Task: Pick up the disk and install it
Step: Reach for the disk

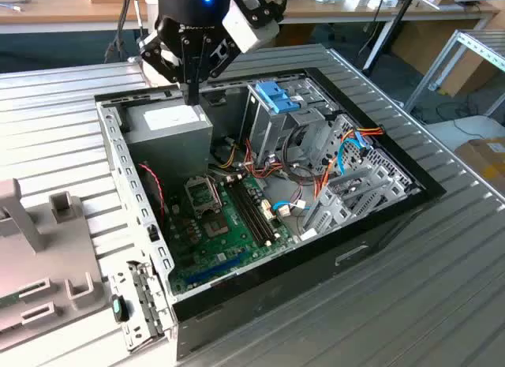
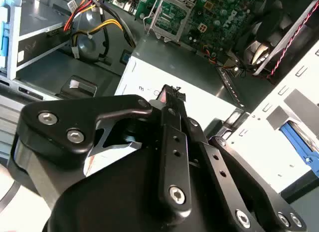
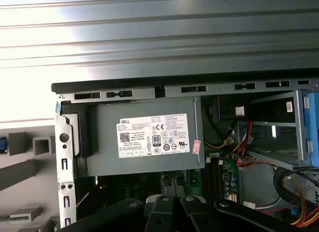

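The disk shows as a strip of its blue carrier frame (image 2: 299,138) in the second wrist view. It sits well apart from the gripper (image 1: 192,95), outside the open computer case (image 1: 118,166) and past the case's side wall. It lies among the pale shapes of a grey holder (image 1: 47,256); its metal body cannot be made out. The gripper touches nothing of it.

The gripper hangs just above the power supply (image 1: 170,130), with its fingers (image 2: 172,110) pressed together and nothing between them. In the first wrist view the fingertips come up over the edge of the power supply's white label (image 3: 152,135). On the gripper's far side from the holder stands the silver drive cage (image 1: 272,126), topped by a blue latch (image 1: 276,95). Orange, red and yellow cables (image 1: 260,166) run between the cage and the power supply. The green motherboard (image 1: 229,225) lies on the case floor, nearer the exterior camera than the gripper. The case rests on a ribbed metal surface (image 1: 442,288).
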### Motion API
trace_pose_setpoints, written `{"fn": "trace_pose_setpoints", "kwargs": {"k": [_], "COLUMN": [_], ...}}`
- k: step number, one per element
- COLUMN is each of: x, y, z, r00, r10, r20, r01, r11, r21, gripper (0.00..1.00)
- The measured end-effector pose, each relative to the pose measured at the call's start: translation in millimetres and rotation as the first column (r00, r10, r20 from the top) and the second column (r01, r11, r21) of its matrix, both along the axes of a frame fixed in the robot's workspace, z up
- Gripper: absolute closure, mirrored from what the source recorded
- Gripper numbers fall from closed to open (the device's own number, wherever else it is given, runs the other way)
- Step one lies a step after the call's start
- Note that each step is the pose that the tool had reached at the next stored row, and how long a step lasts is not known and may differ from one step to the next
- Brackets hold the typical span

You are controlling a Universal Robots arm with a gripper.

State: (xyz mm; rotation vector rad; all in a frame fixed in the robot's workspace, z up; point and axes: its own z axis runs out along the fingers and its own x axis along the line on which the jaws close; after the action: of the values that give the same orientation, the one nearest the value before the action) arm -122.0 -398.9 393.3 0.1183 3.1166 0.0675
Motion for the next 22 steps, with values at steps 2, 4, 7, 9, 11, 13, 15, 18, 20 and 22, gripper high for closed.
{"fn": "trace_pose_setpoints", "kwargs": {"k": [2,4,7,9,11,13,15,18,20,22], "x": [0.0,0.0,0.0,0.0,0.0,0.0,-1.6,-4.8,-7.5,-9.1], "y": [0.0,0.0,0.0,0.0,0.0,0.0,0.0,0.0,0.0,0.0], "z": [0.0,0.0,0.0,0.0,0.0,0.0,0.0,0.0,0.0,0.0], "r00": [1.0000,1.0000,1.0000,1.0000,1.0000,1.0000,1.0000,1.0000,1.0000,1.0000], "r10": [0.000,0.000,0.000,0.000,0.000,0.000,0.000,0.000,0.000,0.000], "r20": [-0.0013,-0.0019,-0.0022,-0.0025,-0.0029,-0.0032,-0.0032,-0.0031,-0.0032,-0.0031], "r01": [0.000,0.000,0.000,0.000,0.000,0.000,0.000,0.000,0.000,0.000], "r11": [1.0000,1.0000,1.0000,1.0000,1.0000,1.0000,1.0000,1.0000,1.0000,1.0000], "r21": [-0.0001,0.0000,0.0000,0.0000,0.0000,0.0000,0.0000,0.0001,0.0000,0.0000], "gripper": [0.89,0.89,0.89,0.89,0.89,0.89,0.89,0.89,0.89,0.89]}}
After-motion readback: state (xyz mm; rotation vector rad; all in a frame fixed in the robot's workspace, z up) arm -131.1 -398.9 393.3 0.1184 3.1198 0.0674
